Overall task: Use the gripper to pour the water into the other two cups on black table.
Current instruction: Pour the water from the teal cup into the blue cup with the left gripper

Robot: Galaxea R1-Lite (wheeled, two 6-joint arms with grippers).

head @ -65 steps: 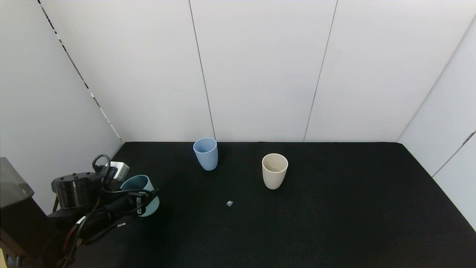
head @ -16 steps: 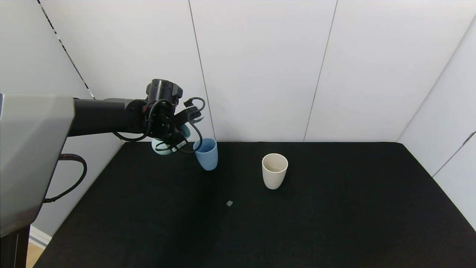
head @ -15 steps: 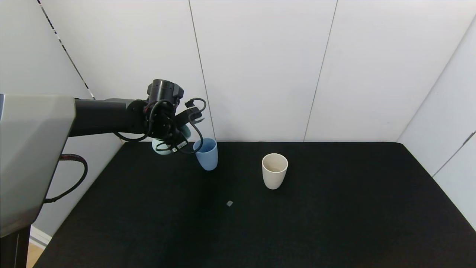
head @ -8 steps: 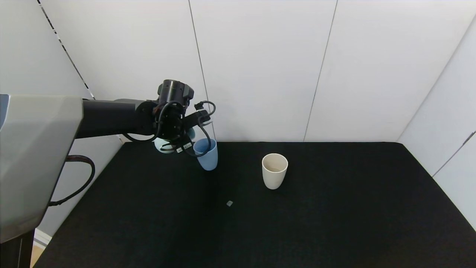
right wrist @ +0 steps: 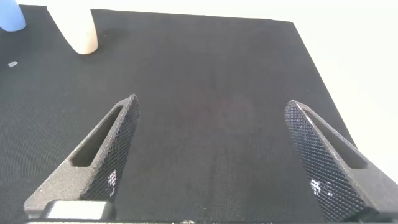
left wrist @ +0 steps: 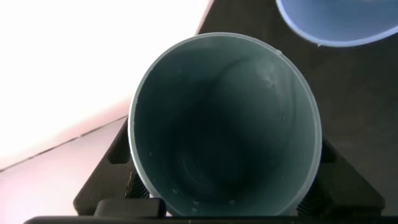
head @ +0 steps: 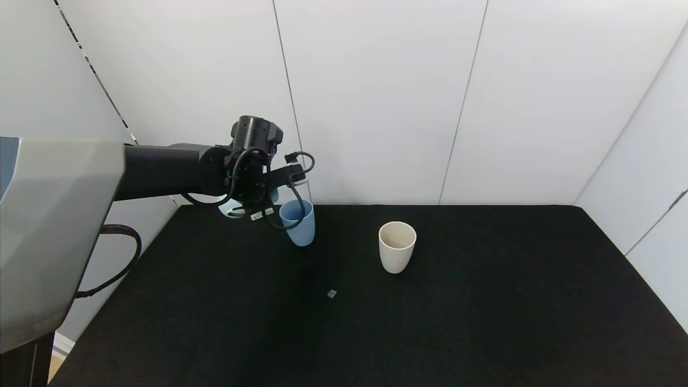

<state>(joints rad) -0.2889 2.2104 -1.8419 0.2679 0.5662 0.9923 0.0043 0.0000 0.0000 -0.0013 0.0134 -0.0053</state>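
Observation:
My left gripper (head: pixel 267 196) is shut on the teal-green tumbler (head: pixel 229 209) and holds it tilted in the air, just left of and above the light blue cup (head: pixel 299 224) at the back of the black table (head: pixel 430 322). In the left wrist view I look into the teal tumbler (left wrist: pixel 224 124), with the blue cup's rim (left wrist: pixel 339 28) just beyond its lip. No water stream shows. The cream-beige cup (head: pixel 396 247) stands upright to the right of the blue one. My right gripper (right wrist: pixel 211 124) is open and empty, low over the table's right part, outside the head view.
A small grey scrap (head: pixel 331 293) lies on the table in front of the cups. White wall panels (head: pixel 376 107) close the back and sides. The right wrist view shows the beige cup (right wrist: pixel 79 28) and the blue cup (right wrist: pixel 9 15) far off.
The left arm lifted the teal tumbler from the table's front left to the blue cup. Over the last second it moved right, bringing the lip over the blue cup's rim.

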